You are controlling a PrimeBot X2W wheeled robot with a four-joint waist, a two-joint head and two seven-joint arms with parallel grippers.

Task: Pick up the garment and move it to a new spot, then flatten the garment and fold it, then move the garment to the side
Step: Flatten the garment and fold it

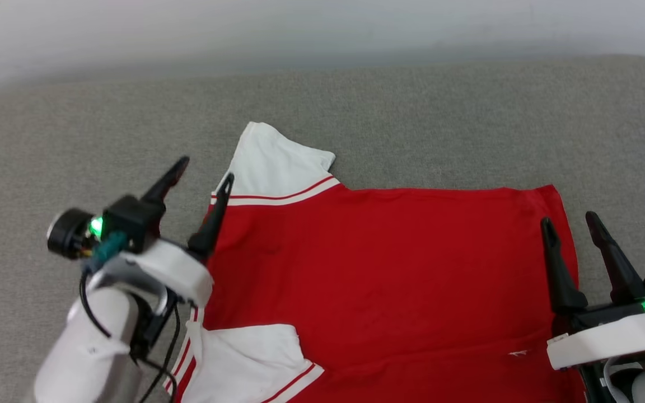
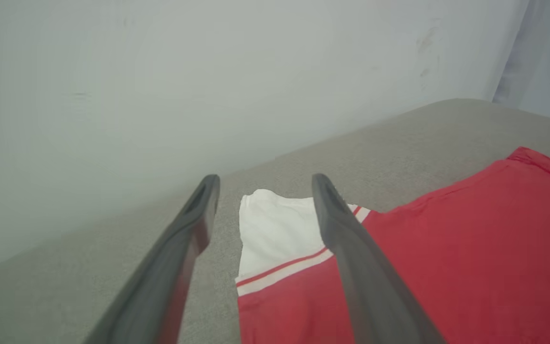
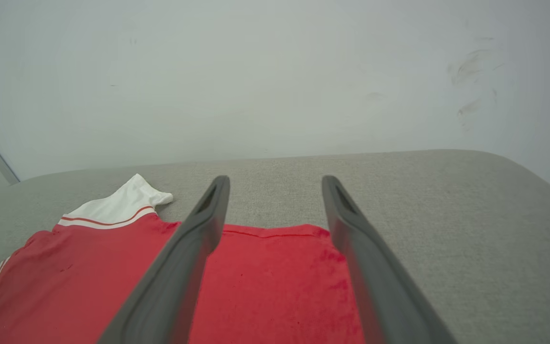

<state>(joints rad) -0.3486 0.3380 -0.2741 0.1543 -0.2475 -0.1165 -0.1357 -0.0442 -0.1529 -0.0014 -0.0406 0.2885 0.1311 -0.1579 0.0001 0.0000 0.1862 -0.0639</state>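
Garment (image 1: 389,268), a red jersey-style T-shirt with white short sleeves and red-and-white striped trim: lay spread flat on grey woven padded surface (image 1: 440,123), sleeve end to left, hem to right, near part cut off by bottom edge of head view. Found far white sleeve (image 1: 277,162) pointing away toward pale wall (image 1: 300,28), and near white sleeve (image 1: 244,358) angled in over red cloth. Found left gripper (image 1: 205,170), two long dark fingers on pale arm, spread wide and holding nothing; hung at left edge of shirt beside far sleeve, right finger over striped trim, left finger over bare grey surface. Confirmed in left wrist view: left gripper (image 2: 265,179) parted, white sleeve and trim showing between fingers. Found right gripper (image 1: 569,218) likewise spread wide and empty, at right end of shirt, left finger over red hem, right finger just past it over grey surface. Confirmed in right wrist view: right gripper (image 3: 276,179) parted, red hem edge showing between fingers. Neither set of fingertips touched cloth.
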